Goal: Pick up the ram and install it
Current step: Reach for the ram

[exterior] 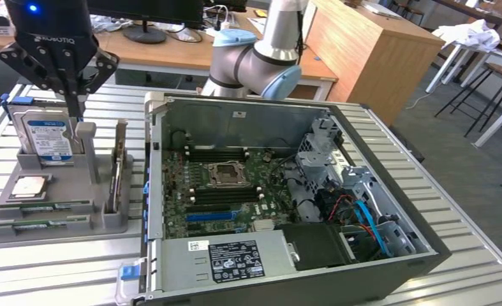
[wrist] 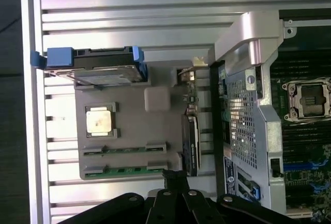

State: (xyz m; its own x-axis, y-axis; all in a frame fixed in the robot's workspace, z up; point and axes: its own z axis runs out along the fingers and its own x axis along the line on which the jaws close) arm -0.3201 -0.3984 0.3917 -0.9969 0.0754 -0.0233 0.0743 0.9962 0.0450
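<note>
**Gripper clenched and empty above the holder, ram waiting in its slot**

The gripper hangs high over the grey holder, fingers pinched together on nothing at all. In the wrist view the shut tips sit just off the holder's edge, near one end of the ram.

The ram is in the outermost slot, on the side of the holder away from the drive, with a second stick just beside it. It looks to stand on its thin edge. Its long axis runs across the holder, from the exterior view's left to right, roughly parallel to the memory slots in the open case.

Here's the danger. Shut fingers coming down would jab the stick rather than straddle it. The two sticks sit close, so a slightly off descent could nudge the wrong one. The tall card and the post stand near enough to be clipped. And a pinch away from the middle of such a thin board would likely let it tilt, which would spoil seating in the slot.
</note>
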